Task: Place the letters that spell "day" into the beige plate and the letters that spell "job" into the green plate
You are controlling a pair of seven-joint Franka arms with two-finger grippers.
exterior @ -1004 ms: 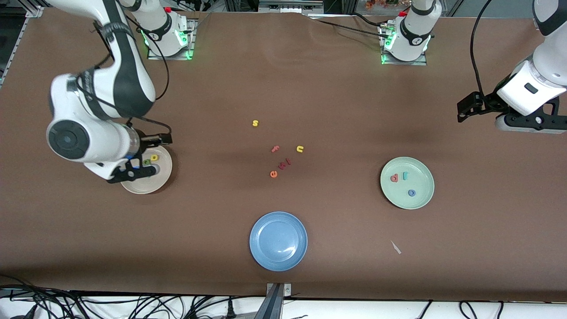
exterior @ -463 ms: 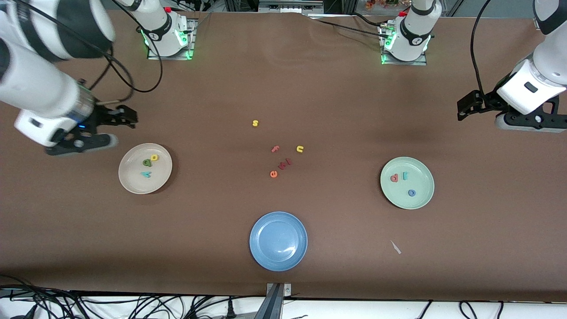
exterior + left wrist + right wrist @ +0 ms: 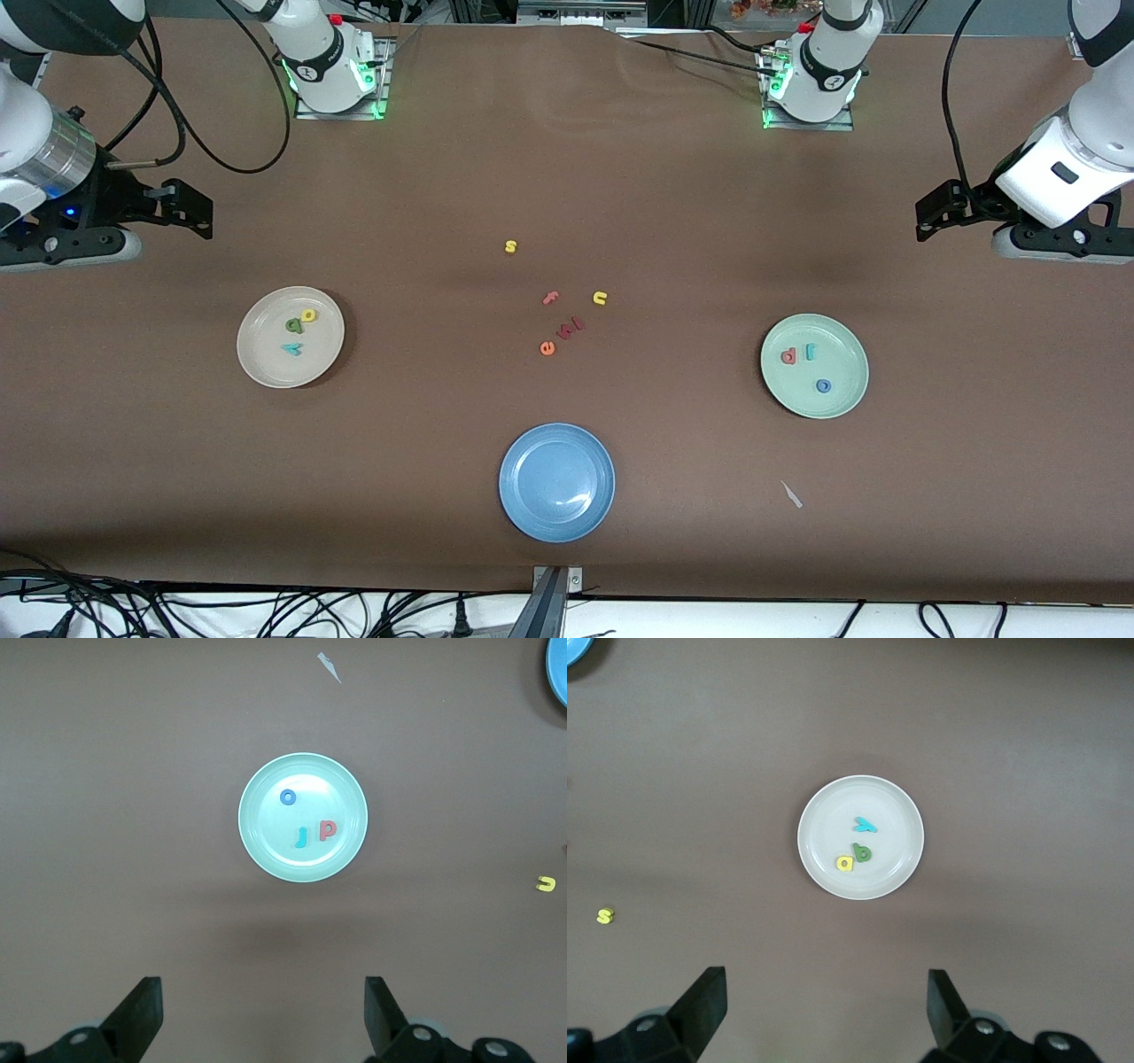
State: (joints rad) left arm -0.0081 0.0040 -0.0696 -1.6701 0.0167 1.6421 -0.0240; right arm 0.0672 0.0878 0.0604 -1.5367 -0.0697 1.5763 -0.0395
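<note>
Lifting away from the beige plate (image 3: pixel 291 337), the right gripper (image 3: pixel 182 209) hung empty, jaws wide. Left gripper (image 3: pixel 941 211) waited wide near the green plate (image 3: pixel 814 365). Both plates held their letters; the task looked complete.

Even, bright light falls from overhead onto the matte brown table (image 3: pixel 673 204), which shows no glare. Broad soft shadows lie on it as darker smudges, and a thin dark crescent hugs the beige plate (image 3: pixel 254 372) toward the left arm's end. The blue plate (image 3: pixel 523 514) carries a faint pale sheen. Both wrist views look dimmer and greyer, sharp at the plates, with a vague dark patch on the table under each camera.
</note>
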